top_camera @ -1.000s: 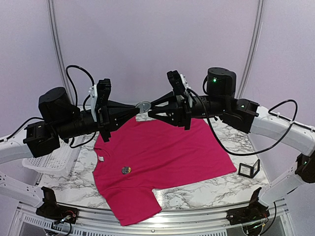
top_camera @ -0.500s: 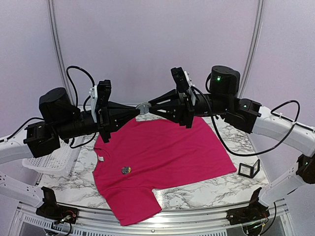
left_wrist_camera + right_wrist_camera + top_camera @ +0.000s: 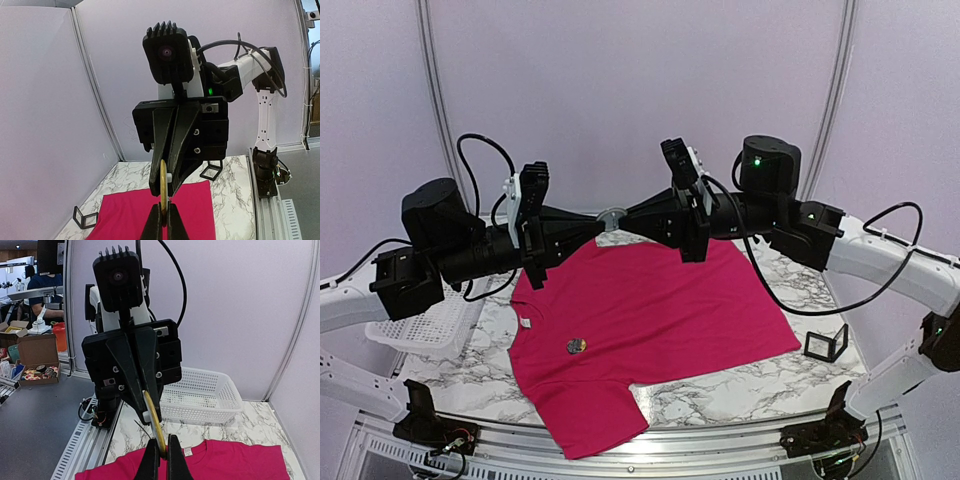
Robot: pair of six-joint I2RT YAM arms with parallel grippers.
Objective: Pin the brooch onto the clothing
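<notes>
Grips brooch (image 3: 611, 214) from both sides in mid-air high above middle of table: left gripper (image 3: 597, 226) and right gripper (image 3: 626, 214) each pinched shut on its rim. Finds shirt (image 3: 650, 310) flat across table centre, collar toward left edge, one small round badge (image 3: 577, 346) sitting on chest. Rates pinning of this brooch as not begun: lowering to fabric and fastening left to do.

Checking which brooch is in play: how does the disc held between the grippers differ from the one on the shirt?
The held brooch is clamped in mid-air by the left gripper and right gripper; the badge lies flat on the T-shirt, untouched. The held brooch looks plain grey from above; the badge shows a multicoloured face. Both are small round discs.
</notes>
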